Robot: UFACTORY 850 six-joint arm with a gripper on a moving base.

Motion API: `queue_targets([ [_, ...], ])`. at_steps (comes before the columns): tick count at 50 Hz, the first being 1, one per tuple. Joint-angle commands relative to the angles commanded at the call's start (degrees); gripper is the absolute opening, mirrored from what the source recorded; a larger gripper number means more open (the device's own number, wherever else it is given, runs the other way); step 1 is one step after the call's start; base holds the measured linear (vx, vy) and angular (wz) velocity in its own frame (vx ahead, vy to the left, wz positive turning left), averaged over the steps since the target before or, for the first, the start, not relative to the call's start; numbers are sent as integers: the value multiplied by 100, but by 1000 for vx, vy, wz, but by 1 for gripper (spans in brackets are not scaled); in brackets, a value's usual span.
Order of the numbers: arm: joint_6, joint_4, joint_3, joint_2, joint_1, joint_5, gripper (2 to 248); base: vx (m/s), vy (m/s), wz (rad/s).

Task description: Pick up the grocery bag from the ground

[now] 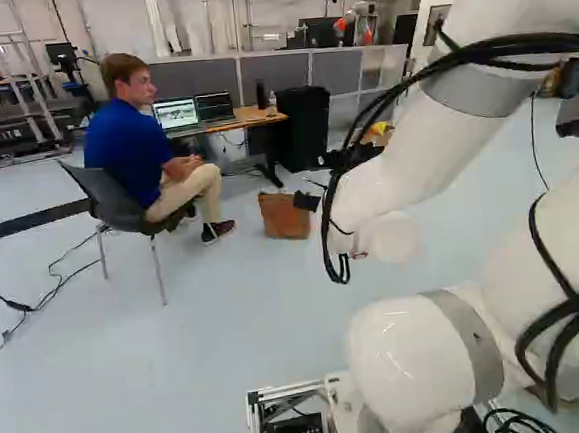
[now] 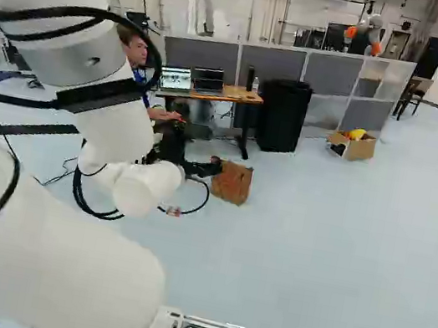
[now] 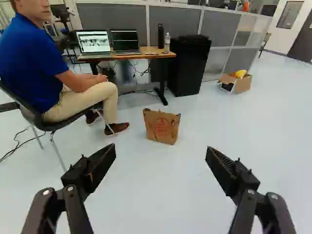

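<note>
grocery bag [image 3: 161, 127]: brown, red print | floor [image 3: 161, 195]: pale blue | partition [image 3: 174, 22]: grey | desktop [image 3: 141, 55]: orange-brown

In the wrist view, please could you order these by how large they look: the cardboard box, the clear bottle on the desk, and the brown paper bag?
Largest to smallest:
1. Brown paper bag
2. Cardboard box
3. Clear bottle

Brown bag [image 3: 161, 128]: inside hidden, red print too small; cardboard box [image 3: 243, 85] contents partly hidden.
</note>
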Motion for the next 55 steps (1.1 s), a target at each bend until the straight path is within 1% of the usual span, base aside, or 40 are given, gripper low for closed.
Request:
queue_targets([
  [9, 0, 0, 0, 0, 0, 0, 247, 62, -64, -169],
  [55, 0, 0, 0, 0, 0, 0, 247, 158, 0, -12],
])
